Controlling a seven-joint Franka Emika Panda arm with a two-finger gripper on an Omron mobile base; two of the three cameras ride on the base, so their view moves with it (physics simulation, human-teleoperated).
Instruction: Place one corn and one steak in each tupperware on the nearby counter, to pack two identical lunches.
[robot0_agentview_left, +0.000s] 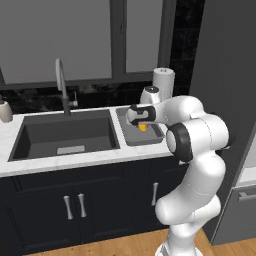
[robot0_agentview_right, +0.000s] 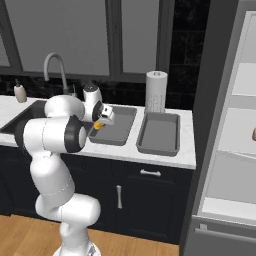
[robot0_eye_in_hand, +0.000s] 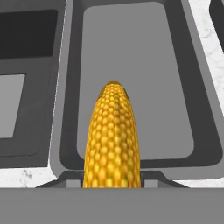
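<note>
My gripper (robot0_agentview_right: 101, 121) is shut on a yellow-orange corn (robot0_eye_in_hand: 113, 135) and holds it just above the left tupperware (robot0_agentview_right: 125, 127), a shallow grey tray on the white counter (robot0_agentview_right: 165, 157) right of the sink. From the left, the corn (robot0_agentview_left: 143, 127) hangs over that tupperware (robot0_agentview_left: 129, 138), near its middle. In the hand view the cob points along the bare tray floor (robot0_eye_in_hand: 135, 65), and the fingertips (robot0_eye_in_hand: 65, 178) flank its base. A second, alike tupperware (robot0_agentview_right: 159, 132) sits bare to the right. The steak is out of view.
A dark sink basin (robot0_agentview_left: 65, 135) with a tall faucet (robot0_agentview_left: 61, 85) lies left of the trays. A paper towel roll (robot0_agentview_right: 156, 91) stands behind them, a soap bottle (robot0_agentview_left: 5, 111) at far left. An open fridge (robot0_agentview_right: 235, 150) stands at right, a cut-off tan shape (robot0_agentview_right: 253, 134) on its shelf.
</note>
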